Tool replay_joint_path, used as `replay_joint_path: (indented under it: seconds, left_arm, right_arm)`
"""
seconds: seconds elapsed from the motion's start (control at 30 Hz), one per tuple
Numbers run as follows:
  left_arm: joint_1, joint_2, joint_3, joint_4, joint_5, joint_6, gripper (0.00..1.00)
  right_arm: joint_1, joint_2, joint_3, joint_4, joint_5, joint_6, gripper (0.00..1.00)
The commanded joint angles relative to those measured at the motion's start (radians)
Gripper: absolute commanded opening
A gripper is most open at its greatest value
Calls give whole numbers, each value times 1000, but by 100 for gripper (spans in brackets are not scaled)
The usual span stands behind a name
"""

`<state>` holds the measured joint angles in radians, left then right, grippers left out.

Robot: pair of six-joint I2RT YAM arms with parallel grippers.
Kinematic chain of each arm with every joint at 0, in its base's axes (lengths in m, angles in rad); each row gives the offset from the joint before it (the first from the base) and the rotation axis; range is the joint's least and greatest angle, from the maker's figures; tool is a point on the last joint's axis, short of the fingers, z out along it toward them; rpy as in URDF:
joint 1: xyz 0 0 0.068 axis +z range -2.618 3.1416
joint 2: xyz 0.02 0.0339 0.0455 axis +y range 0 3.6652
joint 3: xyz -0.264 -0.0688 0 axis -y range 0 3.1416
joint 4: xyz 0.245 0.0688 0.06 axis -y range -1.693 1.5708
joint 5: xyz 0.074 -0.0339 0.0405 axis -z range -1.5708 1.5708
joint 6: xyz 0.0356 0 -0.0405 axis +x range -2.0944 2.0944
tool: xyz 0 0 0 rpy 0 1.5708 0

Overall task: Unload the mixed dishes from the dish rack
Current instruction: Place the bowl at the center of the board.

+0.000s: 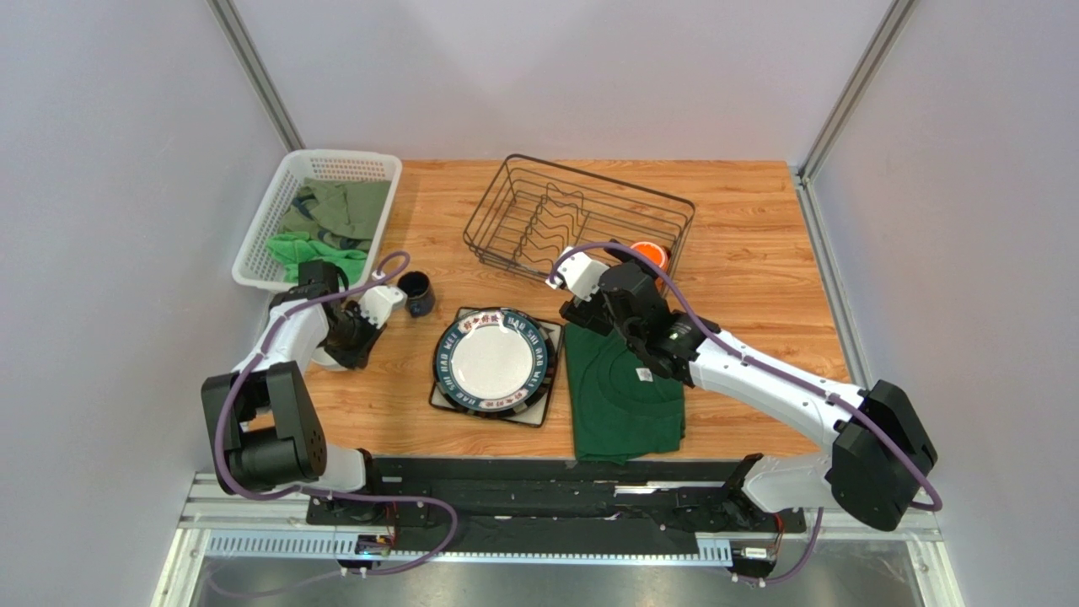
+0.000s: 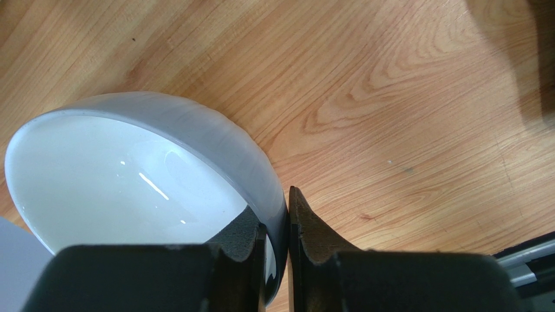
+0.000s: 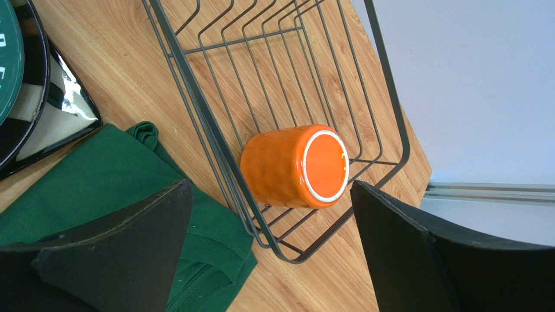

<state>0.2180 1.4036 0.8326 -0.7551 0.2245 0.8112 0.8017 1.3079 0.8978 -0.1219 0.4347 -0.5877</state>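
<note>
**Bowl out on the left, orange mug next on the right**

At the far left stands the white basket of green cloths; it is no part of my job, and I want the bowl kept away from its wall. My left hand is clamped on the rim of the white bowl, one finger inside and one outside, over bare desk. The bowl hangs tilted, and I cannot tell whether its base touches the wood. To set it down well I judge I should level it, lower it until the base sits flat, and only then let go, since a rim pinch lets a bowl swing. The blue mug stands just beside this hand, so there is little room to drift that way.

In the middle, a round plate lies on the square plate, both already out on the desk. A green cloth lies beside them, under my right arm.

My right hand has its fingers spread wide and holds nothing. It hovers above the orange mug, which stands upside down in a near corner of the rack, mouth toward the rack's floor. It looks like the last dish in there. The rack's rim wire runs close along the mug, so I should bring the fingers down either side of the body, clear of the wires, and lift straight up.
</note>
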Motion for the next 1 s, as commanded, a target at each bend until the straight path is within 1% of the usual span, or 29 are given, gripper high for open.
replay_joint_path:
  seconds: [0.0, 0.23, 0.57, 0.97]
  left_arm:
    - [-2, -29, -30, -56, 27, -15, 19]
    - [-17, -64, -41, -93, 45, -9, 24]
    - [-29, -89, -55, -105, 38, -6, 37]
    - [-29, -87, -70, -69, -34, 3, 38]
  right_arm:
    - [-4, 5, 6, 48, -4, 14, 100]
    - [-12, 17, 10, 47, 2, 17, 100]
    - [-24, 25, 9, 47, 10, 17, 100]
    - [-36, 16, 10, 41, 6, 22, 100]
